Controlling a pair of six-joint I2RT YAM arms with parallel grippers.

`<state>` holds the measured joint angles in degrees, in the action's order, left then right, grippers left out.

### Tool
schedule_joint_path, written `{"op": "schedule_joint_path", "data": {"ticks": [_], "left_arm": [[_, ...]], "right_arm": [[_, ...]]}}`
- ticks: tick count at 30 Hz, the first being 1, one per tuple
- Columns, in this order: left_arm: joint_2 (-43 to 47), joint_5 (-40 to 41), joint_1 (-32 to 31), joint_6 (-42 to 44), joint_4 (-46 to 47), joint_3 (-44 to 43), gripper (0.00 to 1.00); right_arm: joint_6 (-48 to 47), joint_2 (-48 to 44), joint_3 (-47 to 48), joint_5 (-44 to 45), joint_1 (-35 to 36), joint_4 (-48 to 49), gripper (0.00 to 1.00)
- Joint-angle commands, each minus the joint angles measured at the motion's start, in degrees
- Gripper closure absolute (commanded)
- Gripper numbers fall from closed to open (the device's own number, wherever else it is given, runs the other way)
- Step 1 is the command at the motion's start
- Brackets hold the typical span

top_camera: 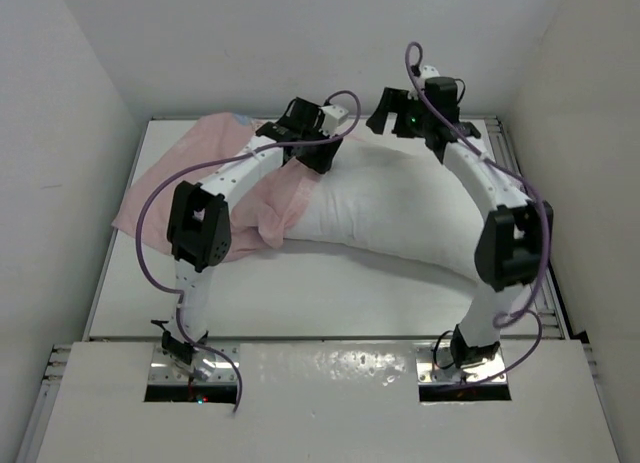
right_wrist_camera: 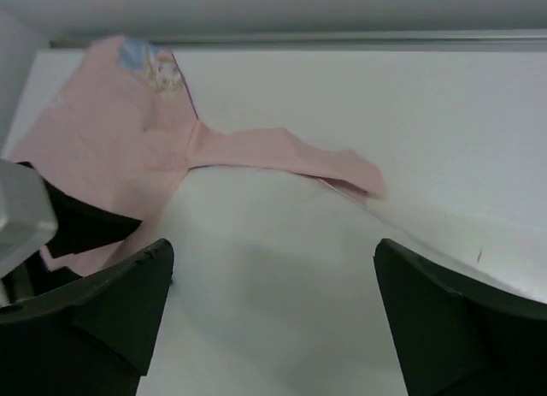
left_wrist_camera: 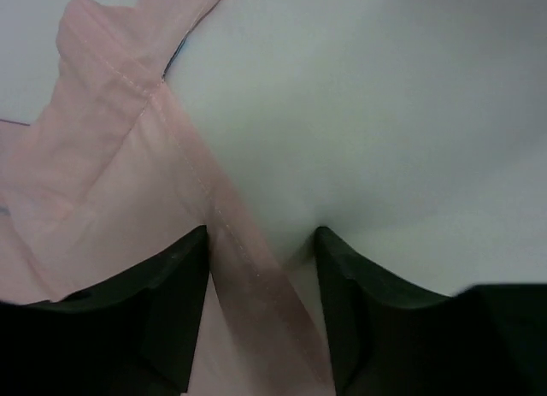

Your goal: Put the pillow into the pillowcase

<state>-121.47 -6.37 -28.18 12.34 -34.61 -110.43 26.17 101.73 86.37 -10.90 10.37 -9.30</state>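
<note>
Feeding the pillow (top_camera: 400,208) into the pillowcase (top_camera: 170,188) looks barely begun. The pillow lies across the table (top_camera: 330,293), and the case, pale pink side showing, is spread at the far left with its mouth lapped over the pillow's left end. The left end effector (left_wrist_camera: 261,242) sits low there, fingers apart with the stitched hem running between them, not pinched. The right end effector (right_wrist_camera: 273,251) hangs above the pillow's far side, spread wide and holding nothing. The step in hand seems to be taking hold of the mouth. Next, the left should clench on the hem, the right should catch the loose flap, and both should draw it rightwards along the pillow.
</note>
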Motion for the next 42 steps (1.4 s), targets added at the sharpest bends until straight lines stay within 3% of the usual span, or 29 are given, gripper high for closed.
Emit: {"op": "schedule_joint_path", "data": {"ticks": [1,2,3,6,10,12,13,14,16,17,23,30,34,36,39,42], "left_arm": [[0.3,1.4,-0.6,-0.1,-1.7,-2.9,0.53],[0.3,1.3,-0.6,0.1,-1.6,-2.6,0.60],[0.4,0.8,-0.5,0.1,-1.8,-2.6,0.77],[0.6,-1.1,0.3,0.3,-2.5,-3.5,0.95],[1.6,-1.7,0.6,1.7,-3.1,-3.7,1.00],[2.0,-0.1,0.7,2.4,-3.3,-3.6,1.00],[2.1,0.5,0.7,2.8,-3.4,-3.6,1.00],[2.3,0.8,0.9,3.4,-4.2,-4.1,1.00],[3.1,-0.4,1.0,4.0,-5.4,-5.1,1.00],[4.6,-1.0,1.0,4.8,-5.5,-5.3,1.00],[10.9,-5.8,-1.0,10.1,-5.5,-6.6,0.98],[13.4,-12.9,-3.6,13.3,-7.1,-7.3,1.00],[13.6,-23.0,-5.3,15.5,-9.0,-10.8,1.00],[13.4,-23.9,-5.7,15.5,-8.7,-11.7,0.76],[13.5,-16.2,-5.6,13.2,-7.1,-10.2,0.66],[14.6,3.0,-5.6,12.0,-4.1,-3.8,0.67]], "right_arm": [[-11.7,12.6,13.7,-9.7,-1.0,-13.3,0.01],[-13.8,15.2,16.0,-12.0,-1.0,-15.9,0.01],[-18.0,17.5,19.9,-14.7,-1.0,-19.6,0.01],[-24.3,24.5,21.7,-24.4,0.4,-20.5,0.01],[-27.8,27.4,21.3,-26.6,3.8,-21.4,0.05],[-26.6,24.7,18.5,-32.7,3.9,-19.4,0.33],[-24.4,22.7,12.6,-33.7,3.9,-17.4,0.46],[-22.9,17.2,8.6,-34.1,4.0,-14.3,0.70],[-19.4,7.6,-4.8,-33.8,4.6,-2.6,0.95],[-17.8,4.3,-11.9,-31.6,5.1,3.2,1.00],[-9.5,-14.8,-31.4,-23.2,10.7,22.7,1.00],[-9.7,-22.1,-34.5,-9.3,19.0,27.1,1.00],[-11.0,-25.4,-35.5,-3.4,21.8,30.3,1.00],[-13.1,-26.3,-35.0,-1.6,23.5,29.9,1.00],[-14.7,-27.7,-35.7,1.8,24.3,28.1,1.00],[-13.6,-28.9,-38.0,2.1,24.3,27.3,1.00]]}}
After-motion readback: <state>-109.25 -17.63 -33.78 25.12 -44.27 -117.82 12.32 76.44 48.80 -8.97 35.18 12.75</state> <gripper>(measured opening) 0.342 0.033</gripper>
